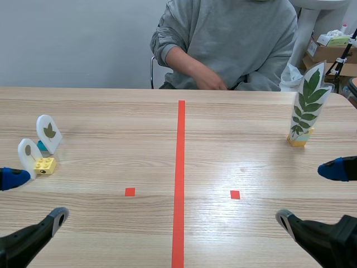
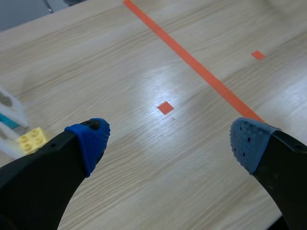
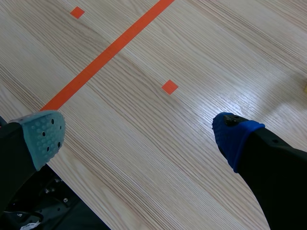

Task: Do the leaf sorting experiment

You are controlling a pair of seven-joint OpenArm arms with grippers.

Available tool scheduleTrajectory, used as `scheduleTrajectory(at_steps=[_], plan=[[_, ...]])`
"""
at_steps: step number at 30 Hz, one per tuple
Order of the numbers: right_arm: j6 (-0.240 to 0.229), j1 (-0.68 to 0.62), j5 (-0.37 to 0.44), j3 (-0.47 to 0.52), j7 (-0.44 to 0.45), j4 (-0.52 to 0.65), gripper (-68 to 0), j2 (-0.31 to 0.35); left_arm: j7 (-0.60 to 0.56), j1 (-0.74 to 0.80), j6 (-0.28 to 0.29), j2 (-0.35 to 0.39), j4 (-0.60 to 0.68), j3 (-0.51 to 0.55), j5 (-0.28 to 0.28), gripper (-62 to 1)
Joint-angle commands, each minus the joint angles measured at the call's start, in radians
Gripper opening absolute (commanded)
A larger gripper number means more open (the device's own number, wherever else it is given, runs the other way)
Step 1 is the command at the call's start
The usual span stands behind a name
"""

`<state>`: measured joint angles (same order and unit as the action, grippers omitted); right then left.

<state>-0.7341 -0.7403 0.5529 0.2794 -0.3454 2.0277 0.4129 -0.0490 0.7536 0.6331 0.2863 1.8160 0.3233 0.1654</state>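
Note:
Two small white leaf cards stand at the table's left: one (image 1: 49, 133) on a teal base, the other (image 1: 28, 157) on a yellow brick (image 1: 45, 165), whose corner (image 2: 32, 139) shows beside my left gripper's finger. A tall card with a long compound green leaf (image 1: 308, 103) stands on a yellow brick at the far right. My left gripper (image 1: 34, 197) is open low at the near left, holding nothing. My right gripper (image 1: 312, 194) is open at the near right, also with nothing between its fingers. In the wrist views, the left gripper (image 2: 168, 139) and right gripper (image 3: 139, 132) hover over bare wood.
A person in a grey sweatshirt (image 1: 228, 39) sits across the table, a hand (image 1: 209, 82) resting at the far edge. Cardboard boxes (image 1: 329, 53) stand behind at the right. The table edge (image 3: 72, 191) runs just under my right gripper.

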Motion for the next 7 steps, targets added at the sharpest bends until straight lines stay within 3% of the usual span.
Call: scheduleTrajectory(at_steps=[1, 7], plan=[[-0.011, 0.011, 0.008, 0.010, 0.014, 0.000, -3.7, 0.014, 0.004, 0.010, 0.001, 0.002, 0.010, 0.000, 0.023, -7.1], [-0.011, 0.011, 0.009, 0.010, 0.015, 0.000, -3.7, 0.014, 0.061, 0.093, 0.019, -0.006, 0.111, 0.000, 0.065, -7.1]])
